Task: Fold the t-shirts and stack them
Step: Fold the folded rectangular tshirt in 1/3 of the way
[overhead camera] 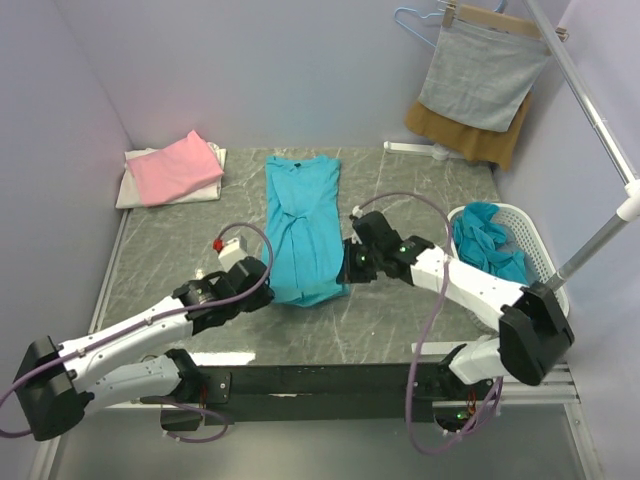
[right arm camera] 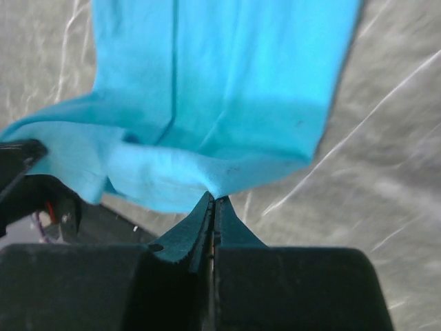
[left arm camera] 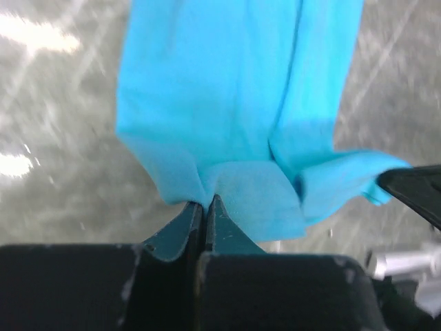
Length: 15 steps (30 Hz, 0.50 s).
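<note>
A turquoise t-shirt (overhead camera: 303,225) lies lengthwise on the marble table, sides folded in, collar at the far end. My left gripper (overhead camera: 268,285) is shut on its near left hem corner (left arm camera: 207,186). My right gripper (overhead camera: 345,275) is shut on its near right hem corner (right arm camera: 220,183). Both hold the hem slightly lifted off the table. A folded pink t-shirt (overhead camera: 175,167) lies on a folded white one (overhead camera: 135,190) at the far left. More turquoise shirts (overhead camera: 488,245) fill the white basket (overhead camera: 545,270) at the right.
A grey cloth (overhead camera: 482,75) and a brown one (overhead camera: 470,135) hang on hangers at the back right. A metal pole (overhead camera: 600,130) slants along the right side. The table's near edge (overhead camera: 320,355) runs just behind the arm bases.
</note>
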Each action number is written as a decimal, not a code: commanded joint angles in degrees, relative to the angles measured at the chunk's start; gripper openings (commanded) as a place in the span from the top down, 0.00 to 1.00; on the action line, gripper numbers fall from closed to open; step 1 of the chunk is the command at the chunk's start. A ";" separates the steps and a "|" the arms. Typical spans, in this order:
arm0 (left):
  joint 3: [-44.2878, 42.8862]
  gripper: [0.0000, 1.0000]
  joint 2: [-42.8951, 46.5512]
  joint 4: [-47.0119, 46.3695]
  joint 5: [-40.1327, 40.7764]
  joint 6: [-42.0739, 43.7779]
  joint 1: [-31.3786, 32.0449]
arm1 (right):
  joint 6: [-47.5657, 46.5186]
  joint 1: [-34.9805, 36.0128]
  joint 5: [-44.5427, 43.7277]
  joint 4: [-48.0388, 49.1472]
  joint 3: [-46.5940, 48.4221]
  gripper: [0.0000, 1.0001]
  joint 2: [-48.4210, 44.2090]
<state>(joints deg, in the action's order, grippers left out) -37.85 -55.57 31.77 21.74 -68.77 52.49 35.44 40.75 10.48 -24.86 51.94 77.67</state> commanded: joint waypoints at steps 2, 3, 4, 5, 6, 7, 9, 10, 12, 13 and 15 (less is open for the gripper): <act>-0.82 0.99 -4.45 -10.73 -0.20 11.79 -8.44 | -6.87 -5.24 1.56 0.25 8.15 1.00 7.40; -1.61 0.99 -5.59 -12.33 -1.16 13.21 -11.07 | -8.09 -6.29 1.82 0.08 9.39 1.00 10.45; -2.14 0.99 -8.30 -14.17 -1.87 14.62 -12.31 | -8.72 -7.08 2.69 -0.27 11.93 1.00 12.14; -2.75 0.99 -9.98 -17.15 -2.74 17.33 -13.54 | -9.33 -7.61 3.23 -0.36 13.26 1.00 13.72; -4.50 0.99 -11.91 -18.48 -3.36 18.49 -15.90 | -10.29 -8.49 3.49 -0.54 14.66 1.00 16.87; -5.47 0.99 -16.02 -19.72 -5.19 19.63 -16.97 | -10.74 -8.84 3.76 -1.15 17.55 1.00 18.38; -8.71 0.99 -20.43 -22.88 -7.31 22.62 -19.51 | -11.88 -9.72 4.11 -1.77 20.38 1.00 22.85; -9.87 0.99 -24.63 -23.76 -9.15 24.11 -20.23 | -12.06 -10.51 4.37 -2.20 23.00 1.00 24.18; -12.94 0.99 -30.18 -25.69 -10.48 25.17 -22.07 | -12.32 -11.57 5.69 -2.91 25.56 1.00 28.30; -13.74 0.99 -31.78 -26.66 -12.14 26.05 -22.69 | -12.50 -12.36 6.13 -3.26 28.01 1.00 29.63; -16.36 0.99 -36.07 -27.55 -13.30 26.76 -24.36 | -12.94 -12.80 5.96 -4.83 30.66 1.00 33.33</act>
<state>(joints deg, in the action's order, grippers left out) -49.01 -86.15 10.52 13.28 -47.33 30.52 24.97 29.67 15.05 -26.96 76.27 106.04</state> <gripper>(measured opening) 0.035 0.010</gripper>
